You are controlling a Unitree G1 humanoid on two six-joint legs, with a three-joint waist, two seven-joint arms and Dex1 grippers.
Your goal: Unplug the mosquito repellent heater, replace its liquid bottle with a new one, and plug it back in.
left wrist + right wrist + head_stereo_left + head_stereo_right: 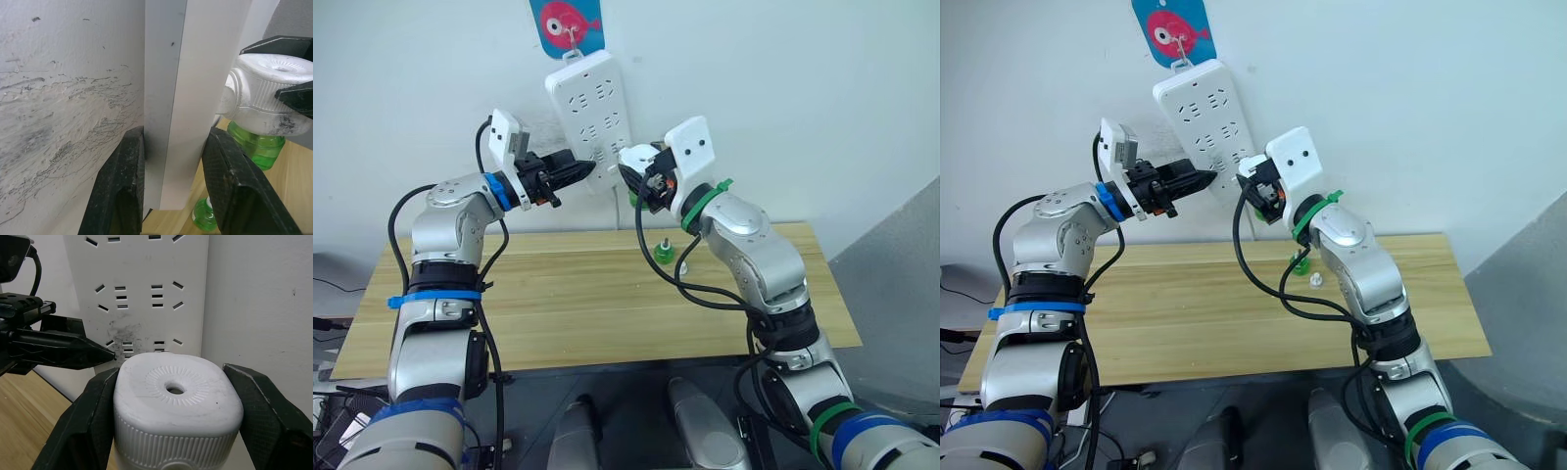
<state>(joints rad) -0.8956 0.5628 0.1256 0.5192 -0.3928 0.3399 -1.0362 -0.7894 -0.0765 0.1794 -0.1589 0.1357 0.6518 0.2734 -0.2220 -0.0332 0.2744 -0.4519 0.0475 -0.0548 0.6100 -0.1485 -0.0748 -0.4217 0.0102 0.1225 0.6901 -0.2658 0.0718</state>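
We see the white mosquito repellent heater (177, 413), ribbed around its cap and ringed with fine radial lines about the vent hole, with a translucent green bottle (257, 146) under it, held between the black fingers of the right pincer (176, 426). The power strip (590, 116) is white with dark scuff marks near its lower sockets, hanging below a blue card with a pink fish (567, 24). A second green bottle with a white cap (665, 252) stands on the pale wood-grain surface (578, 304), and the wall (63, 93) is white with grey scratches.

A bare test room or robotics lab is being shown. A plain white wall (822, 88), scuffed and scratched, is being used to hang a white power strip (592, 113) under a fish sticker (570, 22). A simple wooden table (558, 304) is being stood against it, and loose cables are being left on the floor (328, 323).
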